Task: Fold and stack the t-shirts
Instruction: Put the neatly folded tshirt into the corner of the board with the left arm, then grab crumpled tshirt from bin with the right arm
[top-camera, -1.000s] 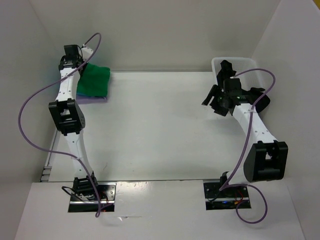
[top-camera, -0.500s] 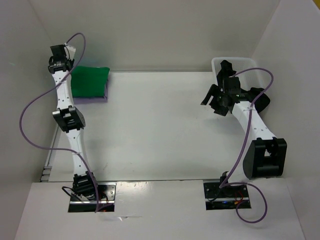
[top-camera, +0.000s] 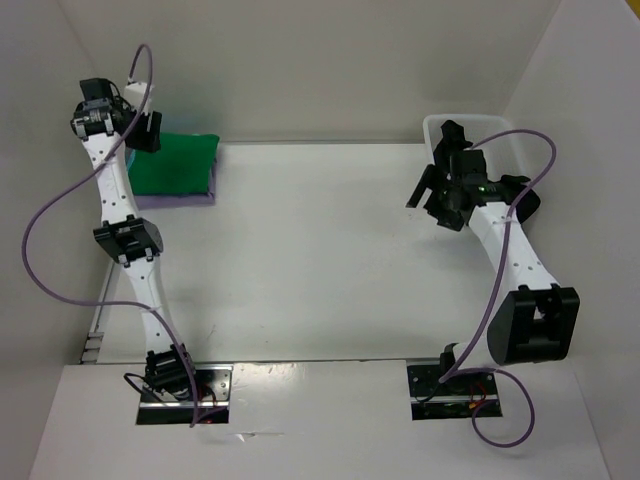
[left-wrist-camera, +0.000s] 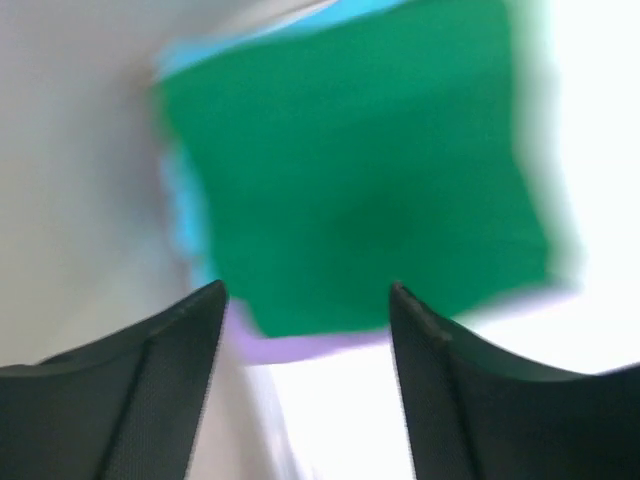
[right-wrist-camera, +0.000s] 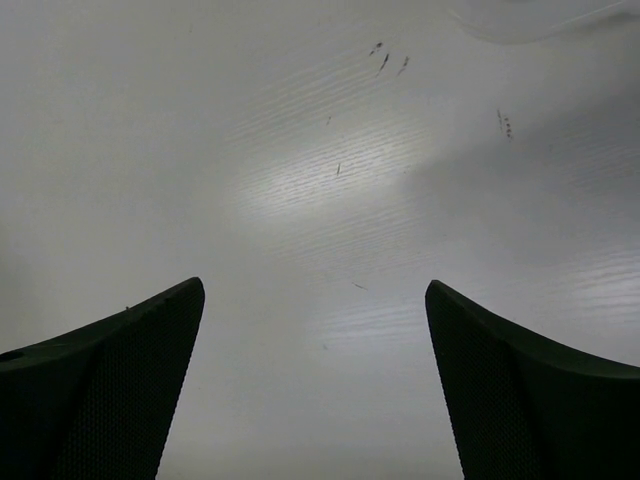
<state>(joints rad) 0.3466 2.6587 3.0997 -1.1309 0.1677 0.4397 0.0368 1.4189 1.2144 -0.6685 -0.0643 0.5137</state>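
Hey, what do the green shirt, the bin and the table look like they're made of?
Green shirt: soft matte cloth, probably cotton knit; it lies folded flat with rounded edges. Bin: likely plastic, white, with a thin smooth rounded rim. Table: hard white board, perhaps laminate; the right wrist view shows a soft sheen and fine scuffs.

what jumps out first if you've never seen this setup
The bright green t-shirt tops a folded stack at the far left corner of the table, a turquoise t-shirt and a lavender t-shirt peeking out beneath. The left gripper hovers open over it, holding nothing. Far right, the right gripper hangs open over the table near the white bin.
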